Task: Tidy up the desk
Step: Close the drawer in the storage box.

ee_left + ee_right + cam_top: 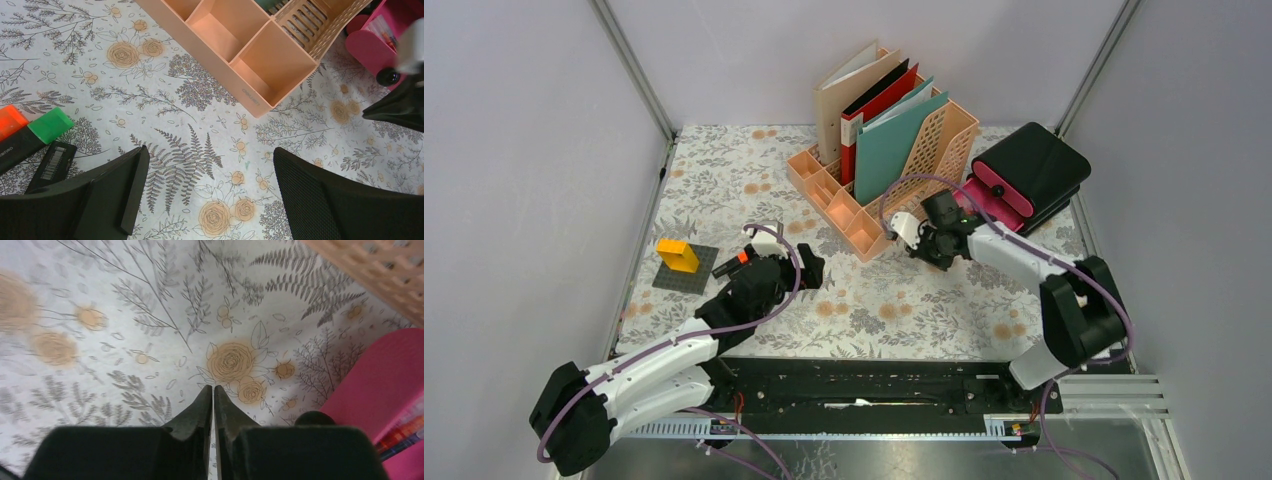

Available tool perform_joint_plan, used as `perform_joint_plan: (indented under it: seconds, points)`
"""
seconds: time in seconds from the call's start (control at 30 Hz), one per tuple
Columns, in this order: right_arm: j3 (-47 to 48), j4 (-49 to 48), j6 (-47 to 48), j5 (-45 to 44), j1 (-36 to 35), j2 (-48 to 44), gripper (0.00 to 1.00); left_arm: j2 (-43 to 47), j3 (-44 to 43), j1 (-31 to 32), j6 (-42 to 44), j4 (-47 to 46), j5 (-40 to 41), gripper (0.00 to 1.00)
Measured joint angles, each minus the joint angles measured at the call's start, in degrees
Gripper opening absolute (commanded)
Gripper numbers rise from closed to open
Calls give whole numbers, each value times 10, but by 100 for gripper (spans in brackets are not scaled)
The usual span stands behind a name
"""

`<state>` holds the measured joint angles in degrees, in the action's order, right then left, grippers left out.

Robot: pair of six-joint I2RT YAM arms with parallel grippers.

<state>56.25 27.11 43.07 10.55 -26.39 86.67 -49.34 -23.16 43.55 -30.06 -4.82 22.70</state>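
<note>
The left claw (210,152) fills the bottom of its own wrist view. Its two black fingers stand wide apart with nothing between them, only the flowered cloth of the bench (150,75) below. Just to its left lie two highlighters side by side, one with a green cap (50,125) and one with an orange cap (10,122), and a black piece with a barcode label (52,162) sits close against them. All three lie loose on the cloth. The right claw (214,390) is pinched shut, its fingertips almost touching and gripping nothing. It hangs low over bare cloth between the peach file rack (939,140) and the black-and-pink case (1029,170) at the right rear of the bench. The bench itself spreads from the arms' bases to the grey back wall. The rack stands at its far middle with folders (894,140) upright in it, but the small front compartments (260,65) that can be seen hold nothing. At the left, a yellow block (677,255) sits on a grey plate (686,278), well apart from the rack. By my reading the tidying is at an early or middle stage. The folders look filed, while the pens are not yet stowed and neither claw carries anything. Whether the block and the case are meant to move I cannot tell.
</note>
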Motion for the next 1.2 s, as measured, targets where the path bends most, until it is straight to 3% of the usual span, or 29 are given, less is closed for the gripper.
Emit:
perform_joint_plan:
  seconds: [0.2,0.37,0.53,0.73,1.2]
  points:
    - [1,-6,9,-146,-24,84,15,0,0,0,0,0,-2,99]
    - [-12,-41,26,-249,-24,89,22,0,0,-1,0,0,-4,99]
    - [-28,-81,49,-324,-24,81,36,1,0,-1,0,-1,-4,99]
    - [-31,-105,64,-365,-11,61,45,3,0,-3,0,0,-5,99]
    - [21,-129,82,-367,103,55,55,21,1,-5,0,0,-7,99]
